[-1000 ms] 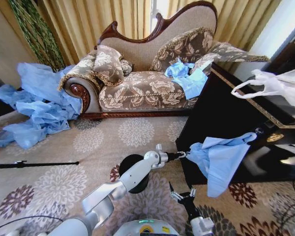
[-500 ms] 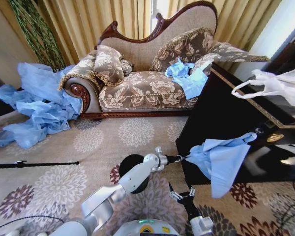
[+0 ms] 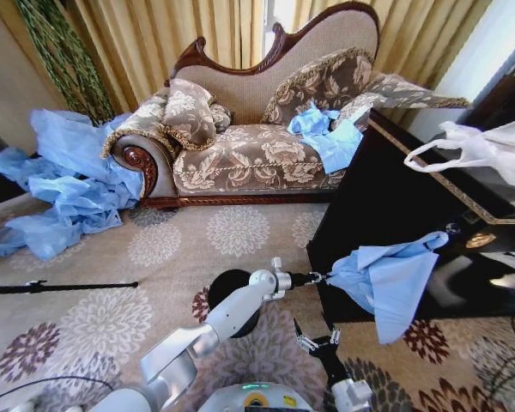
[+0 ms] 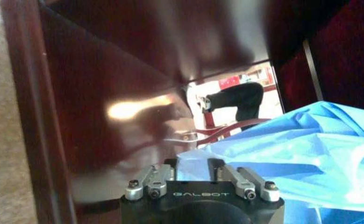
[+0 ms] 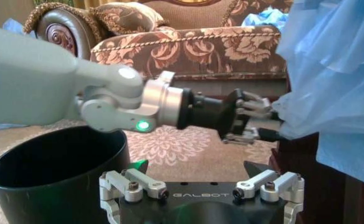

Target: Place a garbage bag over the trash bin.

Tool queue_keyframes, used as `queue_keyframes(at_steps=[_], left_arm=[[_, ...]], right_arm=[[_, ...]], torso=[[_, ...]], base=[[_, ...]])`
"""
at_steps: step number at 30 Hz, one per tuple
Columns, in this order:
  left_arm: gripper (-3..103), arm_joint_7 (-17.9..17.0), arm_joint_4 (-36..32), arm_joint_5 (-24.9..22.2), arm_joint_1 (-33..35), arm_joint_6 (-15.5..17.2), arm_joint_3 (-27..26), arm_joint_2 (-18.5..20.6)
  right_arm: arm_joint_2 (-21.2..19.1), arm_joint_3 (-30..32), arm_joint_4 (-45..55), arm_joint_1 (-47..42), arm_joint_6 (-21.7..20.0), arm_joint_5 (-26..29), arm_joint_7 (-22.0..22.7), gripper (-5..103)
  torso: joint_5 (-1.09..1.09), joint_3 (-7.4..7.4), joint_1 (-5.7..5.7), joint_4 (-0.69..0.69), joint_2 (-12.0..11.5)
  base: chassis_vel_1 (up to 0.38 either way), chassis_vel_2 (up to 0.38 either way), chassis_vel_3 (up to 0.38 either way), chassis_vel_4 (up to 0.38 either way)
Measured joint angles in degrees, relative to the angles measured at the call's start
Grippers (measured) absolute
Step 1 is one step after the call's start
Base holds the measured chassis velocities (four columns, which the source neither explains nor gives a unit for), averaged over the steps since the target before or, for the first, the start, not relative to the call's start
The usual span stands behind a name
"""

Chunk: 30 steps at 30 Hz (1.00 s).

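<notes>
Your left arm reaches forward and to the right from the lower left of the head view, elbow bent, wrist level, ending at the left tool (image 3: 319, 278), which is partly open at one corner of the garbage bag (image 3: 384, 279). In the left wrist view the left tool (image 4: 193, 169) has its fingers (image 4: 216, 168) apart at the bag's blue plastic (image 4: 306, 154). One garbage bag is in play: it drapes down the side of the dark cabinet (image 3: 386, 206), with its far end resting near the cabinet's top edge. Your right arm sits low at the bottom centre, forearm pointing up and forward; the right tool (image 3: 317, 341) is spread open and holds nothing, just below the bag. The right wrist view confirms the right tool (image 5: 202, 186) with its fingers (image 5: 270, 183) apart. One trash bin (image 3: 227, 287) stands upright on the patterned carpet (image 3: 240, 232), partly behind the left forearm, unlined, near the bag but apart from it. One sofa (image 3: 257, 137) stands behind, and one white plastic bag (image 3: 481, 148) lies on the cabinet's surface
</notes>
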Motion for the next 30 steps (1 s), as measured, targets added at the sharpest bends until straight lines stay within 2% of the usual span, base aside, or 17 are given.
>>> queue_keyframes(at_steps=[3, 4, 7, 9, 12, 13, 16, 18, 21, 22, 25, 30], left_arm=[[50, 0.4, 1.32, 0.0, -0.76, 0.0, 0.54, -1.13], [50, 0.4, 1.32, 0.0, -0.76, 0.0, 0.54, -1.13], [67, 1.02, 2.16, 0.27, -1.0, -0.1, 1.55, -1.27], [67, 1.09, 2.16, 0.44, -0.9, -0.14, 1.57, -1.28], [83, 1.19, 1.96, 0.67, -0.49, -0.44, 1.55, -1.28], [83, 1.19, 1.96, 0.67, -0.49, -0.44, 1.55, -1.28], [95, 1.42, 2.12, 0.82, -0.48, -1.08, 1.31, -1.28], [95, 1.47, 2.12, 0.83, -0.48, -1.32, 1.25, -1.28], [84, 2.39, 2.23, 1.35, -0.29, -2.49, 1.22, -1.27], [84, 2.39, 2.23, 1.35, -0.29, -2.49, 1.22, -1.27], [72, 3.37, 2.56, 2.26, 0.36, -3.08, 1.11, -1.25], [64, 4.49, 2.66, 3.01, 0.96, -3.64, 1.08, -1.24]], right_arm=[[-0.09, -0.59, 0.0, -0.05, 0.05, -0.5, 0.0, 100], [-0.09, -0.59, 0.0, -0.05, 0.05, -0.5, 0.0, 100], [0.09, -1.12, -0.24, -0.05, 0.12, -0.99, 0.02, 100], [0.16, -1.3, -0.36, -0.04, 0.14, -1.15, 0.04, 100], [0.21, -1.85, -0.47, 0.02, 0.16, -1.61, 0.15, 100], [0.21, -1.85, -0.47, 0.02, 0.16, -1.61, 0.15, 100], [0.27, -2.22, -0.47, -0.02, 0.16, -1.84, 0.24, 100], [0.3, -2.32, -0.47, -0.04, 0.16, -1.92, 0.25, 100], [0.42, -2.76, -0.44, -0.09, 0.17, -2.17, 0.37, 100], [0.42, -2.76, -0.44, -0.09, 0.17, -2.17, 0.37, 100], [0.44, -3.64, -0.39, 0.01, 0.17, -2.23, 0.59, 100], [0.49, -4.25, -0.41, 0.31, 0.16, -2.51, 0.65, 100]], torso=[[0.0, 0.0, 0.0, 0.0, 0.0], [0.0, 0.0, 0.0, 0.0, 0.0], [0.0, 0.0, 0.0, 0.01, 0.0], [0.0, 0.0, 0.0, 0.0, 0.0], [0.0, 0.0, 0.0, 0.01, 0.0], [0.0, 0.0, 0.0, 0.01, 0.0], [0.0, 0.0, 0.0, 0.01, 0.0], [0.0, 0.0, 0.0, 0.01, 0.0], [0.0, 0.0, 0.0, 0.0, 0.0], [0.0, 0.0, 0.0, 0.0, 0.0], [0.0, 0.0, 0.0, 0.01, 0.0], [0.0, 0.0, 0.0, 0.01, 0.0]], base=[[0.0, 0.0, 0.0, 0.0], [0.0, 0.0, 0.0, 0.0], [0.0, 0.0, 0.0, 0.0], [0.0, 0.0, 0.0, 0.0], [0.0, 0.0, 0.0, 0.0], [0.0, 0.0, 0.0, 0.0], [0.0, 0.0, 0.0, 0.0], [0.0, 0.0, 0.0, 0.0], [0.0, 0.0, 0.0, 0.0], [0.0, 0.0, 0.0, 0.0], [0.0, 0.0, 0.0, 0.0], [0.0, 0.0, 0.0, 0.0]])
